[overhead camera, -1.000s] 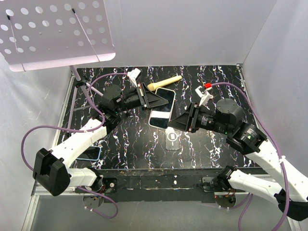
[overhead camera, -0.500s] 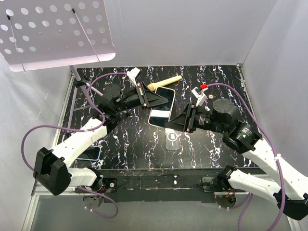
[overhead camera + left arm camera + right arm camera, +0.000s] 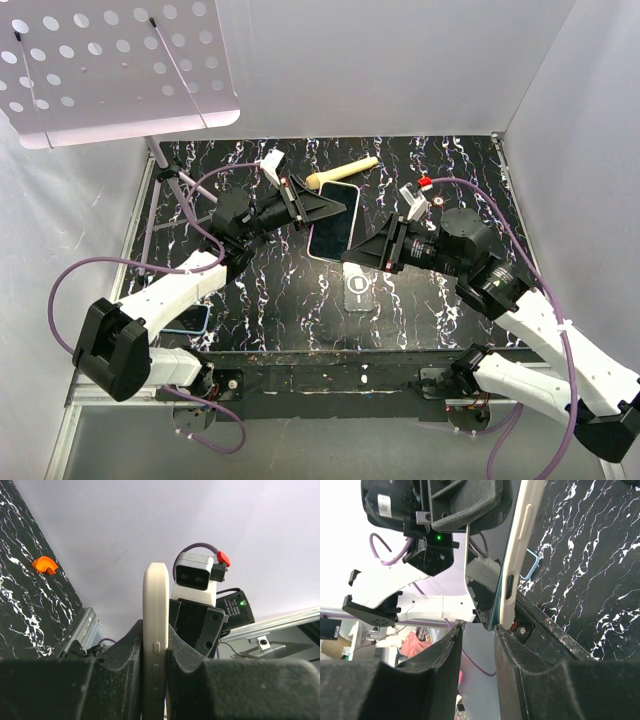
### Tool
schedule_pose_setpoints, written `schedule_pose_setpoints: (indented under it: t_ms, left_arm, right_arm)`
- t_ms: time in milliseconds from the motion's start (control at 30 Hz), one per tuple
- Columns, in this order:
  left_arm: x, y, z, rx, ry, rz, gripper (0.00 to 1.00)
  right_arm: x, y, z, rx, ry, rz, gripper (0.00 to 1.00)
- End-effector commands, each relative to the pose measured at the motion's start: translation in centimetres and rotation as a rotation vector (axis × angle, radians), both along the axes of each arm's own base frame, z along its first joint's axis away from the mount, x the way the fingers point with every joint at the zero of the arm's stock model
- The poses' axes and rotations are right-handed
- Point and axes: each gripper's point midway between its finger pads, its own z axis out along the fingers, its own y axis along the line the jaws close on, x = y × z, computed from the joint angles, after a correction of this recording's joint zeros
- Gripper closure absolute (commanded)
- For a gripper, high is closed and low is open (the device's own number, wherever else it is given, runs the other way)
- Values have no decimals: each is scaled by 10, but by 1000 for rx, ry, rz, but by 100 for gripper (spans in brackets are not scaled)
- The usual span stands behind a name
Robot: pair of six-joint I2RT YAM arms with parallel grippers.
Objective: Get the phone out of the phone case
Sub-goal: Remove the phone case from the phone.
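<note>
— Grip status, left gripper (image 3: 343,207)?
— Pressed tight on the cased phone (image 3: 335,230), which is held raised over the marbled table (image 3: 450,160).
— And right gripper (image 3: 352,255)?
— Jaws are seen spread at the phone's lower edge; contact cannot be judged.

The phone (image 3: 154,590) is partly hidden in its upper half by the left pincer (image 3: 154,636).

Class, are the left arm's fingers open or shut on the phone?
Shut: the left fingers press both sides of the phone, no gap showing.
</note>
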Motion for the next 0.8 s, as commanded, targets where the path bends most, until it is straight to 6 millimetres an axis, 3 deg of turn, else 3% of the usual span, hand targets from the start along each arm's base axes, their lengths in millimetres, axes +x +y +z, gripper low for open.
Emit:
schedule_pose_setpoints:
  t_ms: [0,400,633,767]
  left_arm:
    - [-30,1,48,-176,-38,-74,100]
    - [-40,-7,62,-204,-73,-103,100]
    - [-57,-23,64,-235,-61,-155,100]
    - [-64,-20,75,-283,-88,-143,100]
  right_arm:
    - [26,-2,-2,72,15,-91,61]
    - [36,-3,-23,30,67,-119,60]
    - [42,6,7,136,38,-68,60]
    - [48,-2,-2,107,45,-128,60]
